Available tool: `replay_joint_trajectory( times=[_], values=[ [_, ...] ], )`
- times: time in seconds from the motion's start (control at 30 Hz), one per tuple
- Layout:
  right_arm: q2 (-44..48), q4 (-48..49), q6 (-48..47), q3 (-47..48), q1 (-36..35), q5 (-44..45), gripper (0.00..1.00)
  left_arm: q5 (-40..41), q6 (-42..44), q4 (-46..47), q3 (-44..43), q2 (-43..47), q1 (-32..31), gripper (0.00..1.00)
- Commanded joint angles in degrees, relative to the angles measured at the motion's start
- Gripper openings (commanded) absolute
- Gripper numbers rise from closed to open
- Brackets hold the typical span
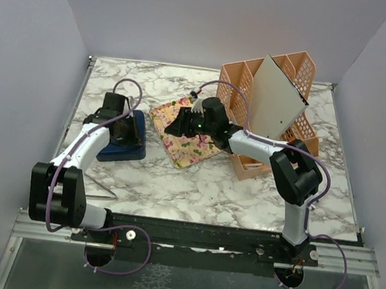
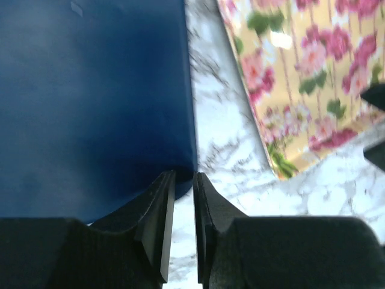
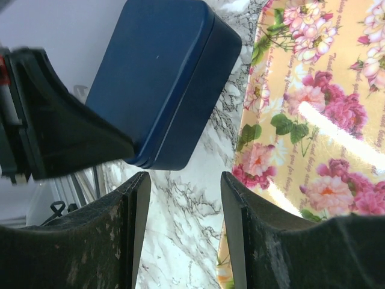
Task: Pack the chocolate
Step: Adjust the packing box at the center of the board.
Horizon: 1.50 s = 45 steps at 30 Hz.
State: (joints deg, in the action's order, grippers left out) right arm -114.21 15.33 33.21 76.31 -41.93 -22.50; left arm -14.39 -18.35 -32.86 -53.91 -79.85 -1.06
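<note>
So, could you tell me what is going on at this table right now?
The left gripper sits at a corner of the blue box, jaws nearly together; whether it pinches the edge is unclear. The right gripper hovers open, empty, above the table between box and floral sheet. The box looks closed, and no chocolate is in sight.

- Top view: I saw even, soft light.
- Left wrist view was blurred.
- Right wrist: glare streaked the floral sheet (image 3: 313, 120) at 3 o'clock.

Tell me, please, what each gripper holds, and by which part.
Right gripper: nothing. Left gripper: jaws narrow at the blue box's corner; a grip cannot be told.
</note>
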Motion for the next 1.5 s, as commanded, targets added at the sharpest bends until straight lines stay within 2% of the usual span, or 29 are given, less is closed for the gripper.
replay_joint_trajectory(
  times=[0.0,0.13,0.27,0.4,0.57,0.63,0.7,0.9,0.97,1.07,1.17,1.23,1.33,1.47],
  values=[
    [1.9,-0.7,-1.7,-0.3,-0.3,-0.2,0.54,2.1,-2.4,-2.1,2.1,0.6,-4.3,0.25],
    [3.4,-1.3,-2.3,-0.8,-0.3,1.5,0.53,5.5,-2.4,-7.0,-9.6,0.2,-4.2,0.26],
    [4.3,-0.6,-2.2,-1.8,-0.3,1.7,0.51,6.0,-3.5,-8.4,-14.2,0.4,-4.2,0.27],
    [4.1,0.6,-0.5,-3.3,-0.3,2.0,0.49,7.0,-3.5,-7.8,-10.1,-0.7,-4.4,0.27],
    [3.3,1.7,1.2,-4.5,-0.3,2.0,0.49,3.3,-7.9,1.6,5.5,-2.0,-7.4,0.26],
    [2.3,0.9,2.4,-4.0,-0.4,1.5,0.49,2.1,-8.0,2.2,6.6,-2.5,-7.6,0.26],
    [1.9,0.6,3.8,-3.9,-1.2,1.8,0.49,3.3,-7.6,0.7,3.6,-1.4,-7.1,0.26],
    [-0.4,-1.3,5.5,-0.2,-5.2,4.3,0.57,3.7,-5.5,-4.6,-11.8,-0.7,-2.1,0.36],
    [-1.9,-2.8,6.0,2.3,-5.9,5.1,0.6,4.6,-5.0,-4.9,-14.3,-0.6,1.1,0.44],
    [-4.6,-5.6,7.4,5.8,-6.4,7.3,0.63,5.3,-4.0,-3.7,-14.5,-0.4,8.0,0.49],
    [-8.0,-8.4,8.2,9.7,-7.1,7.2,0.65,7.0,-2.8,-2.2,-12.8,-1.4,13.9,0.62],
    [-10.2,-10.1,8.0,12.1,-7.8,7.3,0.65,7.1,-2.2,-0.9,-10.7,-2.1,16.7,0.64],
    [-13.2,-14.1,6.4,14.4,-9.0,8.5,0.57,5.7,-2.2,0.8,-7.3,-3.4,19.9,0.7],
    [-16.3,-14.3,5.6,11.6,-11.6,9.5,0.3,1.3,-1.8,1.7,-3.9,-5.9,20.7,0.73]
  ],
)
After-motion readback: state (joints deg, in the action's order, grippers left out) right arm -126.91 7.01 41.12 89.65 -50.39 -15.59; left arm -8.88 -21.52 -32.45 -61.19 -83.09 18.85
